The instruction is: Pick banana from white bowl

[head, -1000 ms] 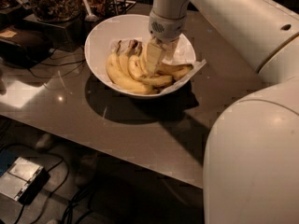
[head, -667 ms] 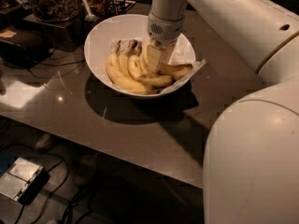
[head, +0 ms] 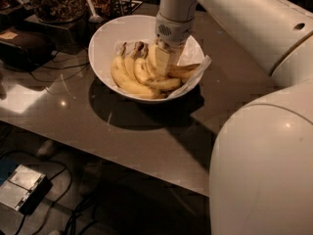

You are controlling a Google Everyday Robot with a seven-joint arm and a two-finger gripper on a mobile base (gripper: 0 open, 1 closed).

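The white bowl (head: 103, 35) stands on the grey table (head: 146, 136), towards the back. Several yellow bananas lie in it. The longest, strongly curved banana (head: 123, 80) lies along the bowl's left front side, its thin brown stem pointing to the back. Shorter bananas (head: 168, 83) are bunched to its right. My gripper (head: 162, 62) reaches straight down into the bowl and sits among the bananas, right of the long one, with others between. Its tip is partly hidden among the fruit.
A white paper (head: 200, 67) hangs over the bowl's right rim. Jars (head: 56, 1) and a spoon (head: 93, 11) stand behind the bowl. A black device (head: 24, 45) with cables lies at the left. My arm's body (head: 264, 170) fills the right. A box (head: 22, 187) lies on the floor.
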